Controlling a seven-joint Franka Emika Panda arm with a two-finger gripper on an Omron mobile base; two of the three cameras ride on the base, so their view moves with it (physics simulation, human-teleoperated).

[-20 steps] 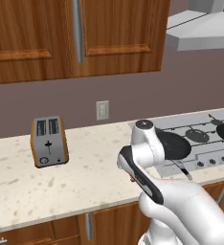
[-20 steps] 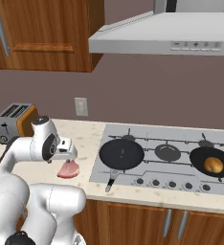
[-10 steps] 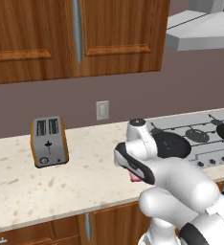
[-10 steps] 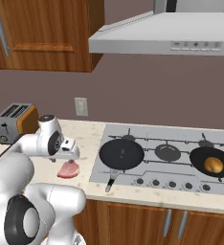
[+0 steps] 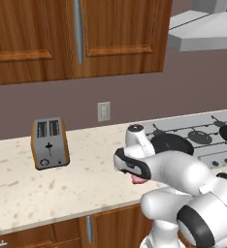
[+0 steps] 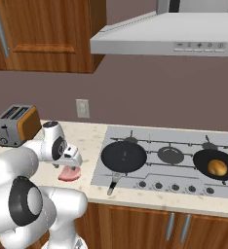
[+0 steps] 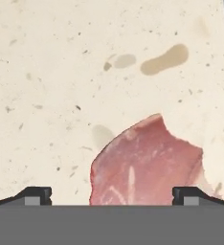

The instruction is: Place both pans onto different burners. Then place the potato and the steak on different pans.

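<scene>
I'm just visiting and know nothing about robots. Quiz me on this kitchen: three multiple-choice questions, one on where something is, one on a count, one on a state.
1. Where does the steak lie?
A. on the counter, left of the cooktop
B. in the left pan
C. on the toaster

2. How many pans sit on the cooktop?
A. one
B. two
C. three

3. How is the hand over the steak?
A. shut on it
B. open, fingers either side
C. holding the potato

Answers:
1 A: the steak rests on speckled counter beside the cooktop.
2 B: the left pan is empty and the right pan holds the potato.
3 B: the hand view shows both fingertips spread, the meat between them.
</scene>
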